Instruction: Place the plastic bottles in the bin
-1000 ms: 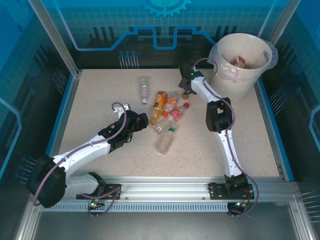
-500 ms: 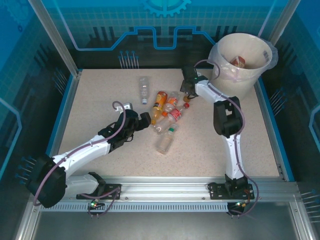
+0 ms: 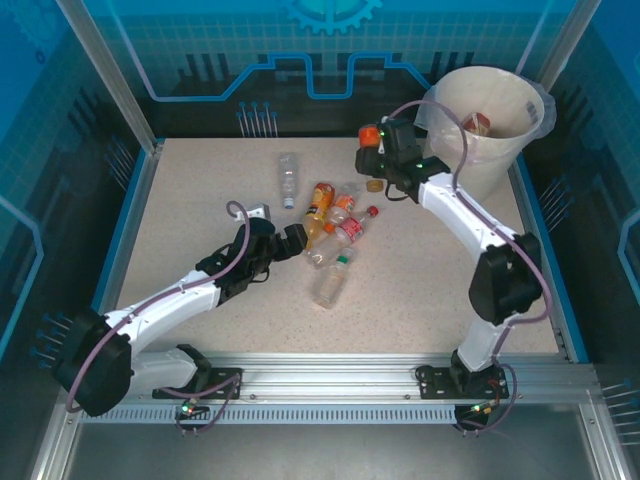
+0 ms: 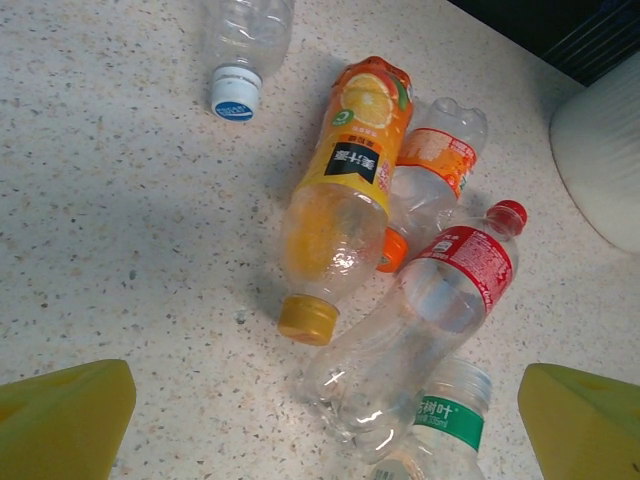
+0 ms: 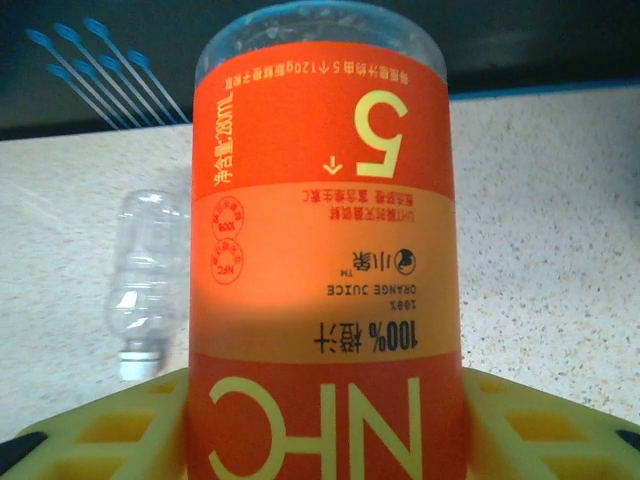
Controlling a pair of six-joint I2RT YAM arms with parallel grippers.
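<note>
Right claw (image 3: pixel 374 142): now clamping the orange-juice bottle (image 5: pixel 320 250), lifting it off the tabletop (image 3: pixel 200 200) toward the bin (image 3: pixel 490 160) instead of digging in the pile like a second ago. Just needing the carry over the bin and the drop. Left claw (image 3: pixel 282 228): hanging wide open by the remaining bottles (image 3: pixel 335 235).

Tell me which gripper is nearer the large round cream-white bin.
Right. The right gripper, shut on an orange-labelled plastic bottle, sits just beside the bin; the left gripper hangs open far off, by the bottle pile mid-table.
</note>
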